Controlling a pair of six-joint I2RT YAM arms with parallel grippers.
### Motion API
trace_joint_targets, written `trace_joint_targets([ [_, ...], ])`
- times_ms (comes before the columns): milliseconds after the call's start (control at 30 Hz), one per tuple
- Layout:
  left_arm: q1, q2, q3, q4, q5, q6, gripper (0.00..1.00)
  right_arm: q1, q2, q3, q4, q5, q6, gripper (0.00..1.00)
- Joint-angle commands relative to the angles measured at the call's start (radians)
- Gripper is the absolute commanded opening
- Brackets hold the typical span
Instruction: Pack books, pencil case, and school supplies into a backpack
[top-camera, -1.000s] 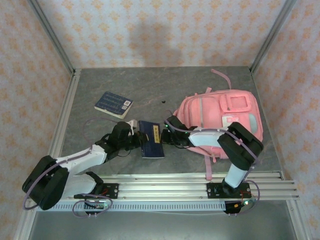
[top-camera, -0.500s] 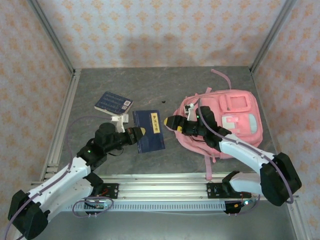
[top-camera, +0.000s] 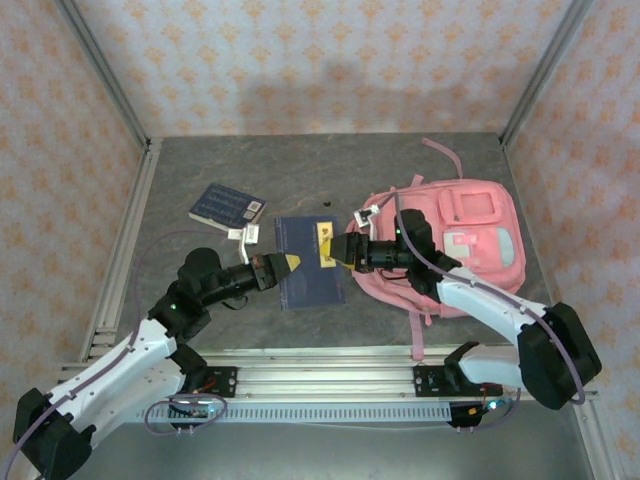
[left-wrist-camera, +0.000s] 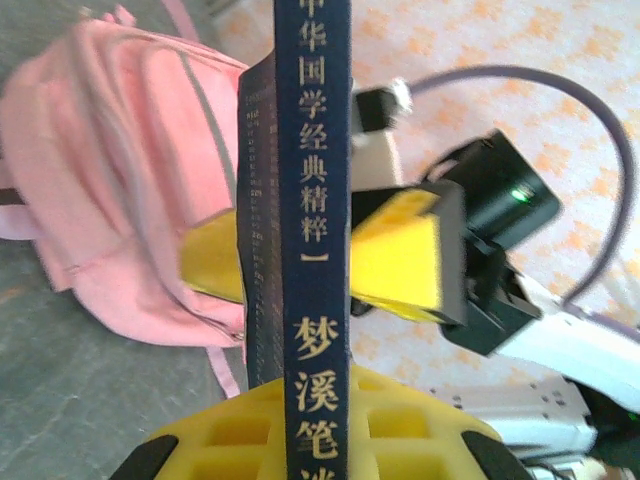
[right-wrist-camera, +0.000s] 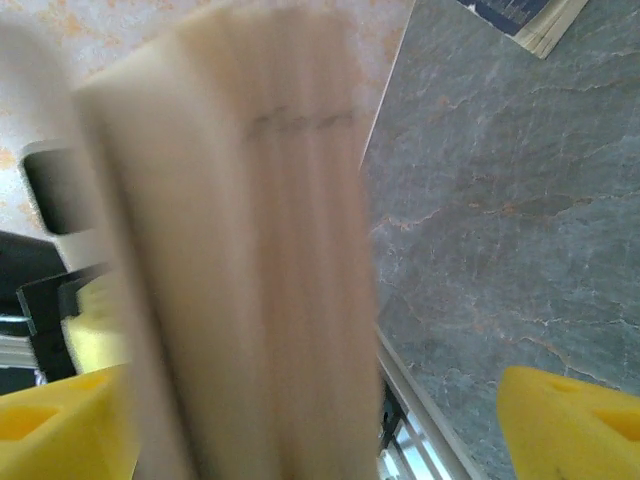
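Cloth backpack (top-camera: 478, 238), paper book (top-camera: 306, 272) (matt cover)

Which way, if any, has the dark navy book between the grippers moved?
Yes. The dark navy book shifted away from the near rail and right, toward the pink fabric backpack.

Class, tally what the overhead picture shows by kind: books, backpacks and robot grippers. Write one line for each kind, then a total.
Books: 2 (lying navy book, held navy book)
Backpacks: 1 (pink backpack)
Grippers: 2 (left gripper, right gripper)
Total: 5
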Motion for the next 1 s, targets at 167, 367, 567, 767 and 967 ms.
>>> trace_joint_targets([
  [167, -0.051, -0.005, 0.095, 0.028, 0.055, 0.052, 0.0, -0.007, -0.028, -0.001, 0.278, -0.129, 0.137, 0.54],
  [367, -0.054, 0.008, 0.113, -0.018, 0.041, 0.079, 0.0, -0.015, -0.092, -0.018, 0.253, -0.135, 0.123, 0.07],
  [567, -0.053, 0.002, 0.121, -0.061, -0.003, 0.085, 0.28, -0.05, -0.136, -0.031, 0.199, -0.015, 0.126, 0.0],
  [767, -0.054, -0.072, 0.114, -0.108, -0.172, 0.021, 0.77, -0.074, -0.199, -0.11, 0.281, 0.316, 0.289, 0.0],
  [967, -0.06, -0.088, 0.068, -0.053, -0.253, -0.053, 0.85, -0.011, -0.233, -0.096, 0.333, 0.479, 0.375, 0.0],
])
